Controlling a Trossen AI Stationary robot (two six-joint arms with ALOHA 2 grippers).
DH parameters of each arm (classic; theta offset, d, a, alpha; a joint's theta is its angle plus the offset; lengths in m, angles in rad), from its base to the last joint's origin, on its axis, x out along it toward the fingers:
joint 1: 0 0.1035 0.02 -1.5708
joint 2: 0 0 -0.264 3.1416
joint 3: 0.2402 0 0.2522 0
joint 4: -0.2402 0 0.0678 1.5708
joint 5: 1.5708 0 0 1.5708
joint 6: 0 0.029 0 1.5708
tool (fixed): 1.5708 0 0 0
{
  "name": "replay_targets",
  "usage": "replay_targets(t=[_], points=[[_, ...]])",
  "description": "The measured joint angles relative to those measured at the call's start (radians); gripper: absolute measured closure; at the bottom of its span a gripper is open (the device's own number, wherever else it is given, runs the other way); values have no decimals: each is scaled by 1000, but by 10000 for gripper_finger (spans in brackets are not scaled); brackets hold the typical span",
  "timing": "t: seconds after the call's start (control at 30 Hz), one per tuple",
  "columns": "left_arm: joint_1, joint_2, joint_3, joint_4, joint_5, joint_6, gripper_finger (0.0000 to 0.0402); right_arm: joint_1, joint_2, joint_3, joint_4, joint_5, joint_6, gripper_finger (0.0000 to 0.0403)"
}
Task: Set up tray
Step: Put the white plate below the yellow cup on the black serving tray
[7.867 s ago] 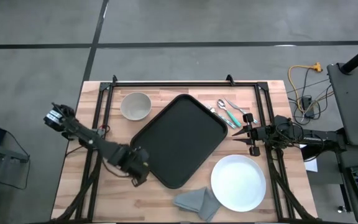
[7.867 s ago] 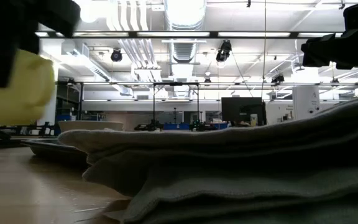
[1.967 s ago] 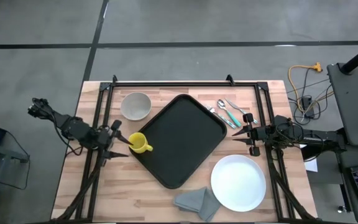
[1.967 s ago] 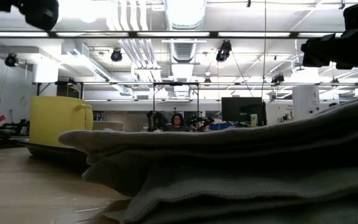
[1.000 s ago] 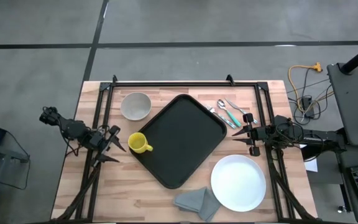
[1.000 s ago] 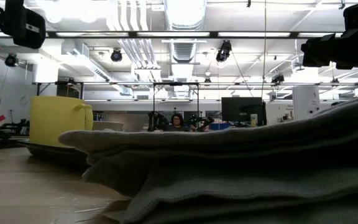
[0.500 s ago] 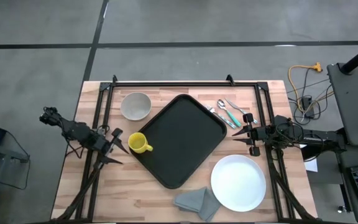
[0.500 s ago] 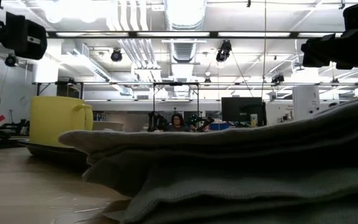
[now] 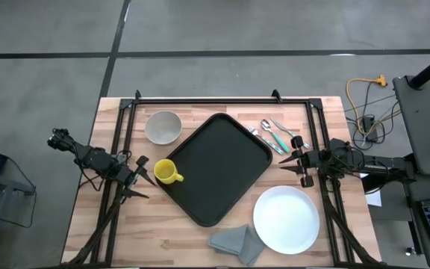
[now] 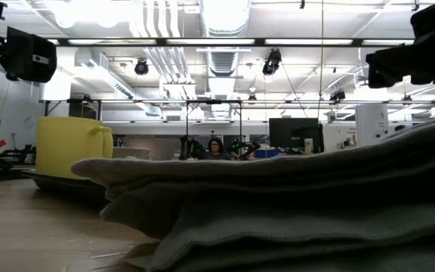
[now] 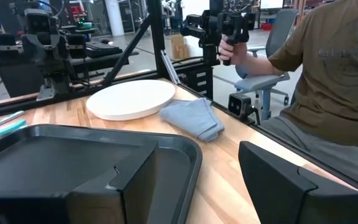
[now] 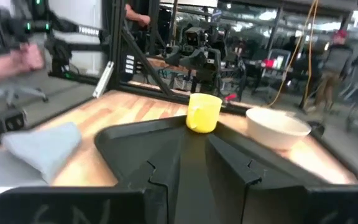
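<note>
A small yellow handled mug (image 9: 167,172) is standing on the left corner of the large black rectangular tray (image 9: 222,164), which is lying askew in the middle of the wooden desk (image 9: 133,235); by the look of it, this is the only piece in place, so the setting-up is barely getting under way. Everything else is waiting on bare wood: a pale round bowl (image 9: 163,127) at the far left, a cluster of cutlery with teal handles (image 9: 273,134) just off the tray's far right edge, a round white plate (image 9: 287,219) at the near right and a folded grey cloth napkin (image 9: 237,243) at the near edge, just beside the plate.

The left hand (image 9: 134,178) is hovering just left of the mug with its fingers spread wide and nothing between them. The right hand (image 9: 300,161) is hanging by the tray's right corner, near the cutlery, its fingers drawn to a narrow gap, and the right wrist view is showing that gap empty.

A person in an olive shirt (image 11: 328,74) is sitting beyond the desk's near edge, gripping a handheld controller.

No brand, label or lettering is legible on the tray or the crockery.
</note>
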Motion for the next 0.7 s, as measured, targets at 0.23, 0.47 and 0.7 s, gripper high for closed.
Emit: replay_targets(t=[0.23,0.47,0.7], points=[[0,2,-6,0,0,-4,193,0,0,0,66,0,178,335],[0,0,-6,0,0,-4,193,0,0,0,147,0,284,335],[-1,0,-6,-1,-1,-4,193,0,1,12,133,0,286,335]])
